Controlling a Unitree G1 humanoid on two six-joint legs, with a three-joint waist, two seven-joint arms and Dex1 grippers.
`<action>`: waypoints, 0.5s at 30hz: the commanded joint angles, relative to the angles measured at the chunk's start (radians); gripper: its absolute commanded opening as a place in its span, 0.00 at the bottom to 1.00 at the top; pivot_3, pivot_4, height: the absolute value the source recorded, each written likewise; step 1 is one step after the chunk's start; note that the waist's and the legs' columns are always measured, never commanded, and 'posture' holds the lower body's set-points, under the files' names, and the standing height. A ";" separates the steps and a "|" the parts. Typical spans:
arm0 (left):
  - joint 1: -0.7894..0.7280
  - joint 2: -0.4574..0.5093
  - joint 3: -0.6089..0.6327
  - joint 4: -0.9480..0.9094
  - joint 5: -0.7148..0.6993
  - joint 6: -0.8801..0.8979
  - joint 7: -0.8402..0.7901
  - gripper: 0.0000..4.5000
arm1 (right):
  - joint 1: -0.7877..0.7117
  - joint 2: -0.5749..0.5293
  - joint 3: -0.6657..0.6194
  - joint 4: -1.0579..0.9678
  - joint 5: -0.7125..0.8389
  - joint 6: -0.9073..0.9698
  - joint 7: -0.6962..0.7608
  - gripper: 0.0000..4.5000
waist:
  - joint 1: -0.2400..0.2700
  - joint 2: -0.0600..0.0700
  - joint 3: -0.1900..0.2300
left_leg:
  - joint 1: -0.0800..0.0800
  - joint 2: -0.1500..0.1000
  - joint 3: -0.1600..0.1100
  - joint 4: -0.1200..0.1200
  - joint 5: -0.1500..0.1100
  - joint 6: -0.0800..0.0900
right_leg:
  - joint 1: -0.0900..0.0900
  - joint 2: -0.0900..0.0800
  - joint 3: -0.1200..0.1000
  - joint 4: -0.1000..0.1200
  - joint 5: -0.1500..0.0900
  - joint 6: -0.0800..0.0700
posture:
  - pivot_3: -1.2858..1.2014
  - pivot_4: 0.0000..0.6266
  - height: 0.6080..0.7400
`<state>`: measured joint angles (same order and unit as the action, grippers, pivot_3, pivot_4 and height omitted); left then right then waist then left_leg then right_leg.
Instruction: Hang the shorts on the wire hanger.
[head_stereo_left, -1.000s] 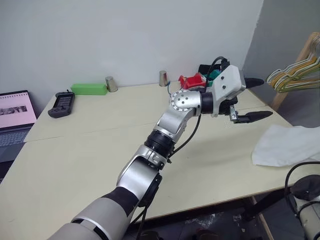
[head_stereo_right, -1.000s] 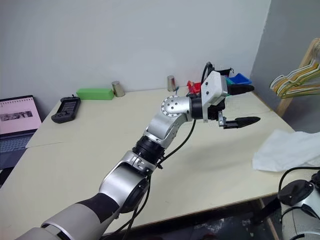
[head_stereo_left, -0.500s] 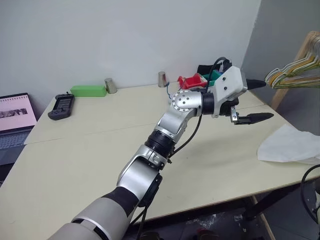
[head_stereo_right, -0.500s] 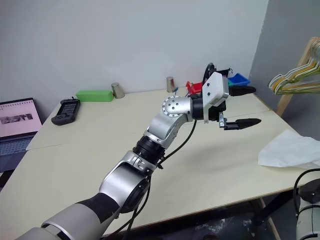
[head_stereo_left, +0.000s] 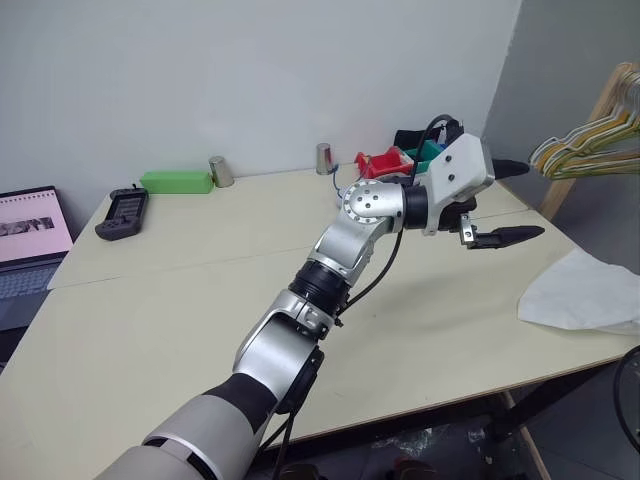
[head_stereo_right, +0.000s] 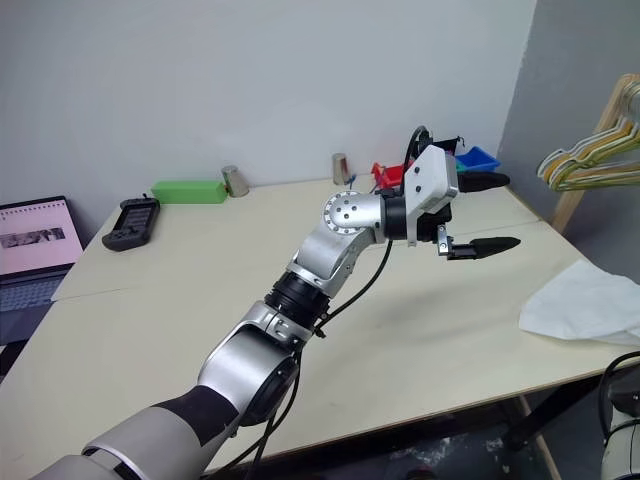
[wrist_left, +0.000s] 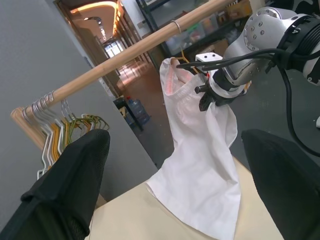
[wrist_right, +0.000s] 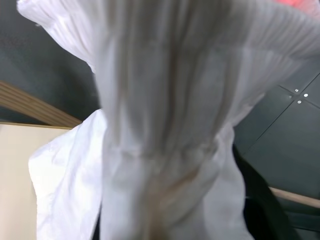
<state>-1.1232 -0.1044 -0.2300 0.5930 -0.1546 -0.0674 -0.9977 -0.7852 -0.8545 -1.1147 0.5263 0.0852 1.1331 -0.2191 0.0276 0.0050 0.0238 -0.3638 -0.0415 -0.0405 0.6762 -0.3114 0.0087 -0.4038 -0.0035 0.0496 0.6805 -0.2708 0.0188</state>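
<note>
— If the shorts (head_stereo_left: 580, 295) are meant for a hanger, why is half of them on the table (head_stereo_left: 180, 300)?

— Because they are held up by the waistband only. The right gripper is letting go of the gathered band, up off the table's right edge, so the upper part hangs from a yellow hanger on the rod and the lower end trails onto the near right corner of the tabletop.

— And the left gripper (head_stereo_left: 530, 198)?

— Released, its two black fingers spread wide with nothing between them. It hovers over the far right of the table, pointing right towards the cloth, I'd judge in order to take hold of it.

— What is the fabric like?

— White, thin and limp. It is ribbed where the band puckers and falls in soft folds below, with a reddish patch inside the waist. It should sag wherever it isn't pinched.

— The rack?

— A round pale wooden rod (wrist_left: 125, 60) at the far right, carrying a bunch of hangers (head_stereo_left: 585, 150), yellow, green and white.
</note>
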 joint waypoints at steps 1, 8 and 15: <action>-0.023 0.003 0.010 -0.021 -0.004 -0.012 0.001 1.00 | 0.008 -0.011 0.032 -0.064 0.020 -0.028 -0.020 0.56 | 0.001 0.000 0.000 | 0.000 0.000 0.000 0.000 0.000 0.000 | 0.000 0.000 0.000 0.000 0.000 0.000 | 0.54 0.00 1.00; -0.021 0.004 0.008 -0.020 -0.004 -0.016 -0.005 1.00 | 0.083 0.049 0.136 -0.291 0.006 0.033 -0.042 0.93 | 0.000 0.000 0.000 | 0.000 0.000 0.000 0.000 0.000 0.000 | 0.000 0.000 0.000 0.000 0.000 0.000 | 0.54 0.00 1.00; -0.027 0.008 0.013 -0.017 -0.006 -0.018 -0.010 1.00 | 0.102 0.150 0.212 -0.597 -0.041 0.162 -0.097 0.99 | 0.000 0.000 0.000 | 0.000 0.000 -0.001 0.000 0.000 0.000 | 0.000 0.000 0.000 0.000 0.000 0.000 | 0.54 0.00 1.00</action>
<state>-1.1233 -0.1017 -0.2299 0.5931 -0.1547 -0.0698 -1.0116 -0.6694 -0.7037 -0.9317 0.0356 0.0592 1.2684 -0.3001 0.0278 0.0055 0.0235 -0.3639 -0.0411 -0.0412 0.6763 -0.3114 0.0087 -0.4038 -0.0031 0.0495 0.6807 -0.2709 0.0190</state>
